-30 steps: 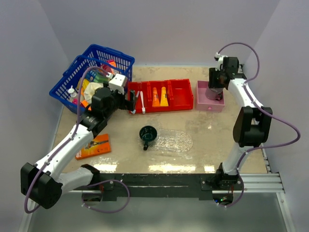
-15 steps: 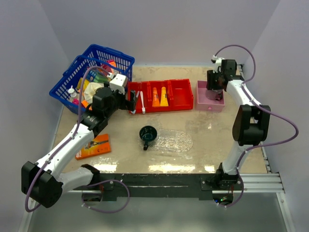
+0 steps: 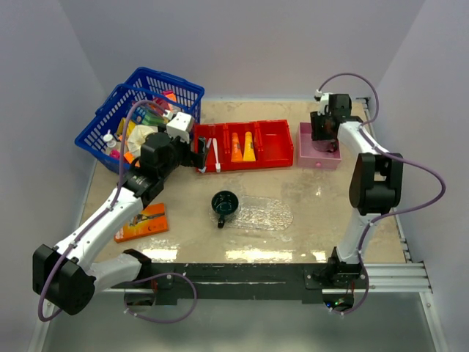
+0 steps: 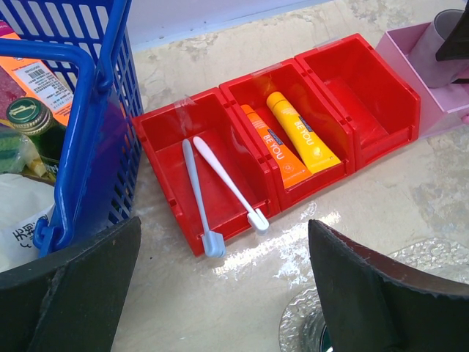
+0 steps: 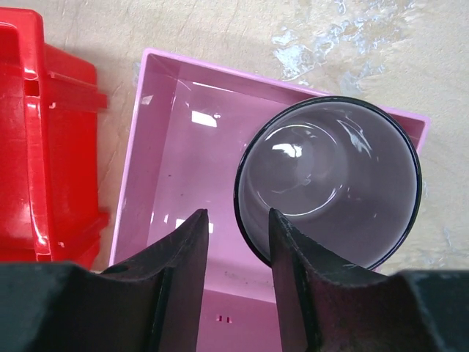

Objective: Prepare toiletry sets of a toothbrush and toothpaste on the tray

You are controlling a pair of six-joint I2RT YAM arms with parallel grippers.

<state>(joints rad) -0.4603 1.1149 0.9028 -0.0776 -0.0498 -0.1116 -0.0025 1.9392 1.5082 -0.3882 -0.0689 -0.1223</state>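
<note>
Two white toothbrushes (image 4: 198, 192) (image 4: 228, 185) lie in the left compartment of a red bin (image 4: 359, 95), their heads over its front lip. An orange tube (image 4: 272, 149) and a yellow-orange tube (image 4: 302, 134) lie in the middle compartment. My left gripper (image 4: 227, 293) hangs open just in front of the brush heads, holding nothing. The clear bumpy tray (image 3: 270, 215) lies at mid-table. My right gripper (image 5: 237, 214) is open over the pink box (image 5: 168, 169), its fingers either side of the near rim of a dark cup (image 5: 330, 191).
A dark green bowl (image 3: 225, 204) sits on the tray's left end. A blue basket (image 3: 139, 110) full of items stands at the back left, close to my left arm. An orange flat pack (image 3: 143, 221) lies near the left front.
My right gripper has lowered over the pink box, and its jaws have narrowed around the cup's rim. The left arm has stayed still.
</note>
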